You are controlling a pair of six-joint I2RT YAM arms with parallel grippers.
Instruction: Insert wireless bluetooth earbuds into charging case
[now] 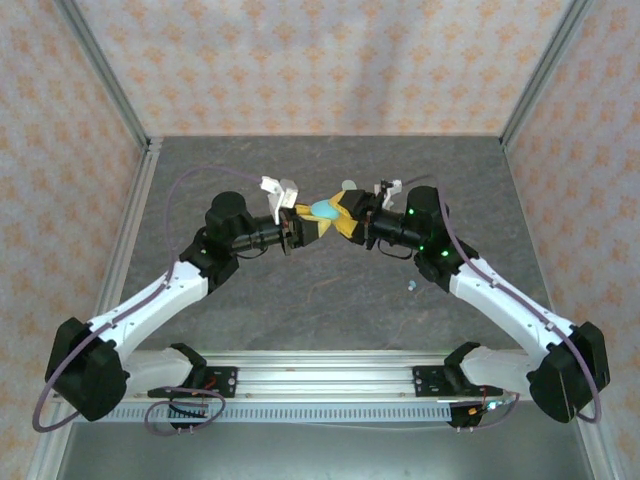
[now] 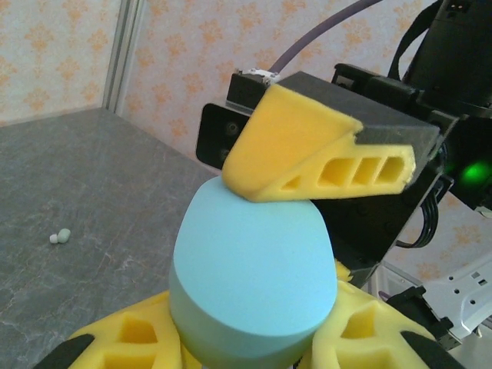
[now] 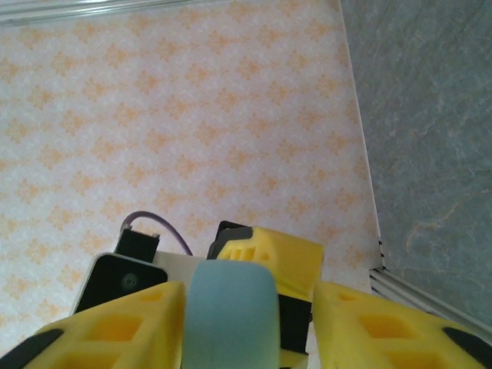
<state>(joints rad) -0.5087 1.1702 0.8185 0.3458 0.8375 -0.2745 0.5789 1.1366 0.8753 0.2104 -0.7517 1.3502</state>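
Mid-air over the mottled grey table (image 1: 300,310) we log a smooth pale-blue oval case (image 2: 250,269) — base hidden — pinched by left gripper (image 2: 250,342); right gripper (image 3: 250,330) spread around it; two whitish earbuds (image 2: 60,237) on the table.

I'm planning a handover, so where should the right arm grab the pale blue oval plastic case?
Probably take the pale blue oval plastic case by the rounded upper end sticking out of the left gripper. Come from the opposite side, with the jaws across its narrow thickness, since its lower end is clamped there.
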